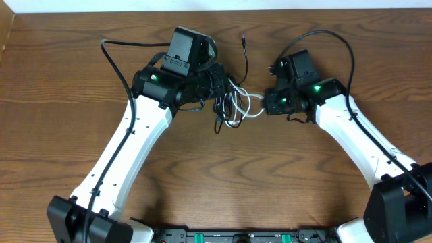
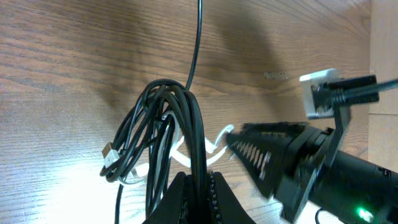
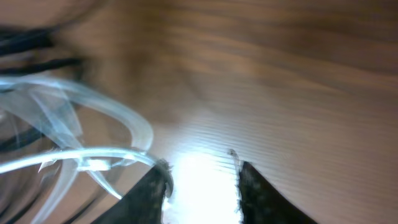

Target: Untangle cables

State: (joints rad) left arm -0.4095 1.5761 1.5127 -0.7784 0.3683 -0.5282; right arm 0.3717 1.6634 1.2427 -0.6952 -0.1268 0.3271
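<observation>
**A:** Where are the cables seen?

**B:** Both are found near the middle of the surface [image 1: 54, 101], between the two arms. The black cable [image 2: 158, 121] is gathered into several loops, and one strand is run off toward the far edge, where a small plug [image 1: 243, 40] is seen at its end. The white cable [image 1: 246, 104] is tangled through those loops and curls out toward the right arm.

**A:** How is the left pincer set?

**B:** The left pincer [image 2: 198, 186] is closed on a bunch of black cable strands, which are pinched between its fingers. A silvery plug [image 2: 111, 152] is seen at the outer side of the loops.

**A:** And the right pincer?

**B:** The right pincer [image 3: 199, 171] is seen with its fingers parted, and bare wood is visible in the gap. It is placed just beside the white cable's loops. One white strand is seen right at a fingertip, but whether it is touched cannot be told through the blur
</observation>
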